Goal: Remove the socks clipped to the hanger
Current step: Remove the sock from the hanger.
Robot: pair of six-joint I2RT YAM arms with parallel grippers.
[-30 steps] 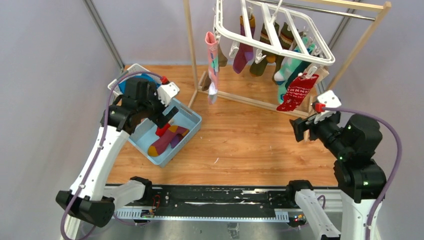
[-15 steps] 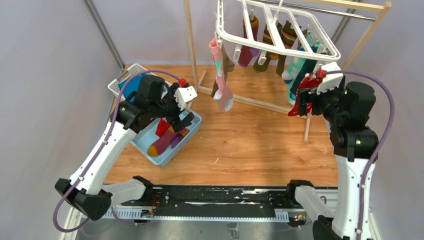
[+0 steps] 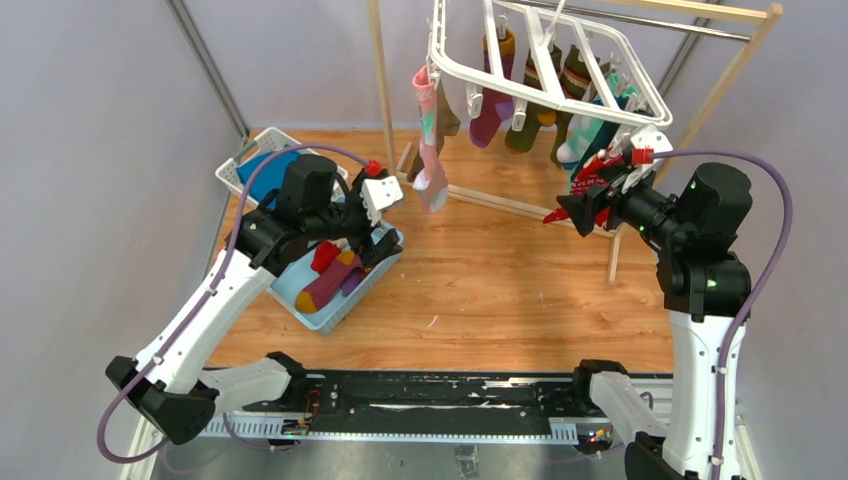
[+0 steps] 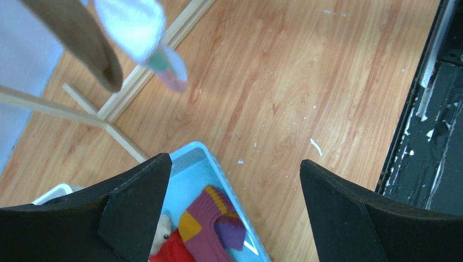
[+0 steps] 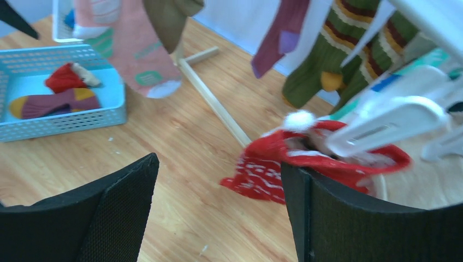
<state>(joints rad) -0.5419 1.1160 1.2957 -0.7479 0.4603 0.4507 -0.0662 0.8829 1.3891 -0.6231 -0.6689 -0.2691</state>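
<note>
Red sock (image 5: pixel 262 169) hangs beside the raised right end effector (image 5: pixel 217 164), jaws spread.

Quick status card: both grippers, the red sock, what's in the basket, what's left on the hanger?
left gripper: open, empty, over the edge of the blue basket
right gripper: open, empty, at the red sock
red sock: hanging from the hanger by a white clip
basket contents: purple-and-yellow sock, small red sock
also clipped: pink sock, purple sock, green striped sock

Left arm (image 3: pixel 200 315) and right arm (image 3: pixel 705 360) both extend forward, jaws spread wide.
</note>
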